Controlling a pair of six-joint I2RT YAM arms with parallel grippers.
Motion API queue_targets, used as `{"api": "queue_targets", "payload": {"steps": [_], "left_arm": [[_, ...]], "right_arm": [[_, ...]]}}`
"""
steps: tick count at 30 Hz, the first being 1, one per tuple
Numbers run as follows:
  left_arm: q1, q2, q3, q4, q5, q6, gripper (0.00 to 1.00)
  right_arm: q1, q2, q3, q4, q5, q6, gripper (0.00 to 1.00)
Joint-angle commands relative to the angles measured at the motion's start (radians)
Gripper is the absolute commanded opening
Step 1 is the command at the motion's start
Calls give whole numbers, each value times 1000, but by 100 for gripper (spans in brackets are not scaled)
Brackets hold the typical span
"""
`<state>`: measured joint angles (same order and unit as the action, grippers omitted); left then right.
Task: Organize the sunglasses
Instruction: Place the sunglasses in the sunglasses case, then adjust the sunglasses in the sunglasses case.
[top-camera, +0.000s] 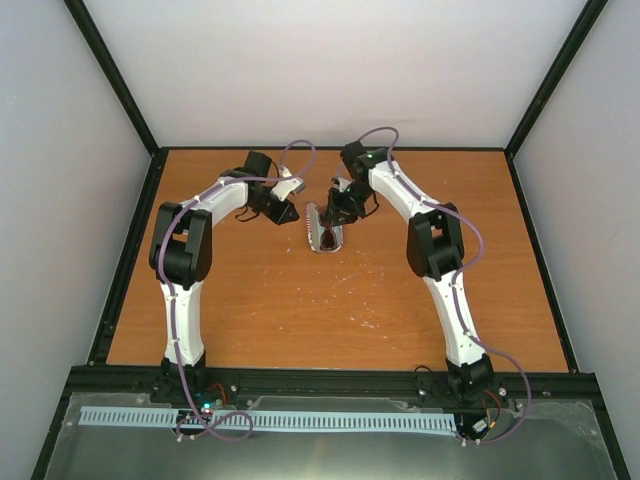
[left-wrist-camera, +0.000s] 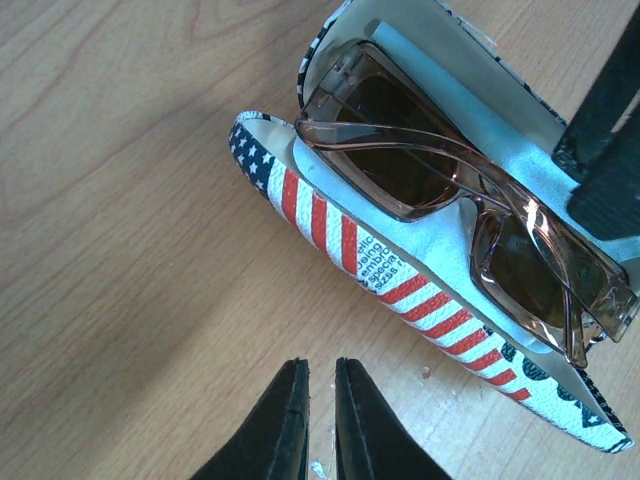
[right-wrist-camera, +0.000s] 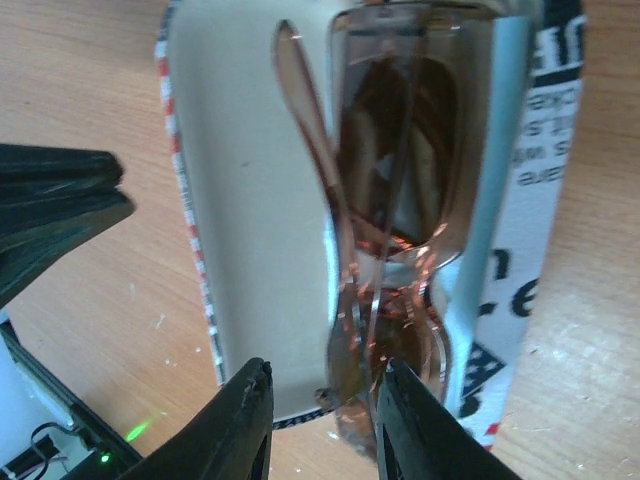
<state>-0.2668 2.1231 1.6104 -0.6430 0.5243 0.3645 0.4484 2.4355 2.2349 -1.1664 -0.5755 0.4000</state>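
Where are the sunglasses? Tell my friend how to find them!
Look at the far middle of the wooden table, where an open flag-patterned case lies. The sunglasses lie folded inside it on a light blue cloth; only they have see-through brown lenses.

All the writing I can see is on the flag-patterned case (left-wrist-camera: 420, 300). A small white patch (left-wrist-camera: 372, 264) among its red stripes carries four short lines of black print, too fine to read. The right wrist view shows larger black letters (right-wrist-camera: 525, 290) on its side, cropped; only a few are legible.
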Motion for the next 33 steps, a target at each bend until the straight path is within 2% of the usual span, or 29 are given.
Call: {"api": "queue_targets", "payload": {"steps": [1, 12, 14, 18, 20, 33], "left_arm": [[-5, -43, -8, 21, 18, -4, 11], [-5, -42, -12, 25, 20, -3, 11], [-5, -42, -11, 25, 20, -4, 11], [-5, -41, -13, 27, 22, -6, 11], [-5, -40, -14, 29, 21, -5, 11], [-5, -35, -6, 28, 20, -2, 11]], "right_arm": [[-1, 40, -9, -19, 42, -18, 30], [1, 79, -10, 9, -6, -14, 26], [1, 84, -11, 11, -13, -17, 22], [0, 86, -15, 19, -29, -16, 7], [1, 86, -15, 22, -32, -16, 3], [-5, 57, 16, -2, 14, -9, 3]]}}
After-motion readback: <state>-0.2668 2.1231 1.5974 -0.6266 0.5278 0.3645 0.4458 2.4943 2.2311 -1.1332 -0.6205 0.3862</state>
